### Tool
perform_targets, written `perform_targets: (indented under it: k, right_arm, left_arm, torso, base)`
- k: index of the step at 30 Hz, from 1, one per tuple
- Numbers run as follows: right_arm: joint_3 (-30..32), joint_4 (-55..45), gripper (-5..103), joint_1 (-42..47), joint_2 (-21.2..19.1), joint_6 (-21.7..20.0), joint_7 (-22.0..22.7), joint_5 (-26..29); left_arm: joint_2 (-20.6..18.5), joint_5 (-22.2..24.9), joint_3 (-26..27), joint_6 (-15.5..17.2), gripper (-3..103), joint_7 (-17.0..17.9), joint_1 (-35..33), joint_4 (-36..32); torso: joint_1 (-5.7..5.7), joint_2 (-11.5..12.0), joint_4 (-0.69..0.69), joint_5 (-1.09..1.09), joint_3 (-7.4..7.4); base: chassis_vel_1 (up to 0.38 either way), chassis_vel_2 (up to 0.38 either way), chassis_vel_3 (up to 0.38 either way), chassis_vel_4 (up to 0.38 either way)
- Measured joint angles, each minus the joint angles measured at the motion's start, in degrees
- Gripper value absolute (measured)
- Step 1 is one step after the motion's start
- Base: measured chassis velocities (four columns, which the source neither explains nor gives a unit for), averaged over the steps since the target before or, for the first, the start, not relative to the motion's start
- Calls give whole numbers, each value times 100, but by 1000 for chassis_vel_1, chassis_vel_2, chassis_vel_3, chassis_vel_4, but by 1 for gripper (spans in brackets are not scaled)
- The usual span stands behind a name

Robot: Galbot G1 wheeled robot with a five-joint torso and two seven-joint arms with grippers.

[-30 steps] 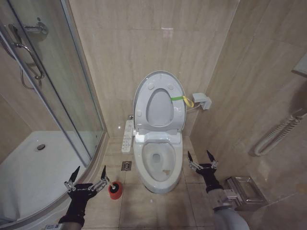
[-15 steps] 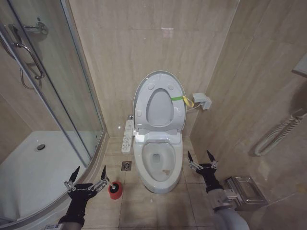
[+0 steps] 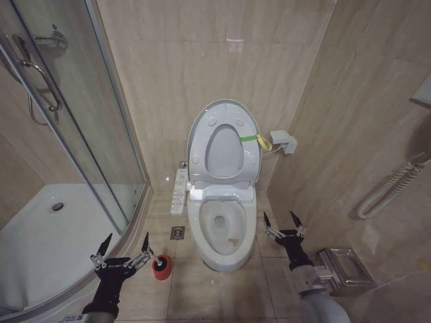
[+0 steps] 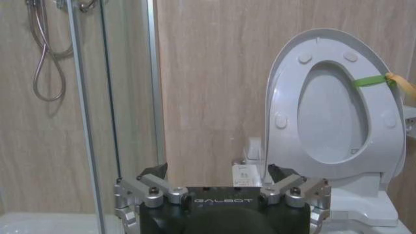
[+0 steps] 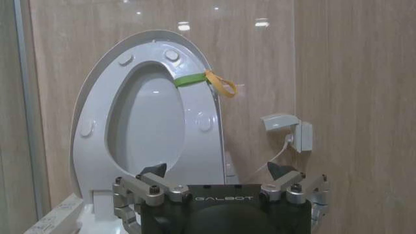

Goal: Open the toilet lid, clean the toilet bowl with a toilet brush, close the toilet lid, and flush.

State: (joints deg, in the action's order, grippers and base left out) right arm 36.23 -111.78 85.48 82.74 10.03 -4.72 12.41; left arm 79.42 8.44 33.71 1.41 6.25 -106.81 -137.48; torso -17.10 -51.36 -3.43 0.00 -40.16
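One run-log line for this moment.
toilet lid raised | left gripper open beside toilet brush | right gripper open, right of toilet bowl

Toilet lid (image 3: 224, 145) stands raised over the toilet bowl (image 3: 222, 232), with both pincers spread beside it.

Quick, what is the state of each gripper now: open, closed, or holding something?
Left gripper: open, holding nothing, beside the red holder of the toilet brush.
Right gripper: open, holding nothing, to the right of the toilet bowl.
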Motion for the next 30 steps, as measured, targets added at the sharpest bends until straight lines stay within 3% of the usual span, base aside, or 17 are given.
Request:
perform_targets:
  k: [30]
  right_arm:
    - [0, 1, 100, 0, 0, 1, 1, -1]
  left_arm:
    - [0, 0, 0, 0, 100, 0, 0, 0]
  torso:
    - [0, 0, 0, 0, 0]
  base:
    - [0, 0, 0, 0]
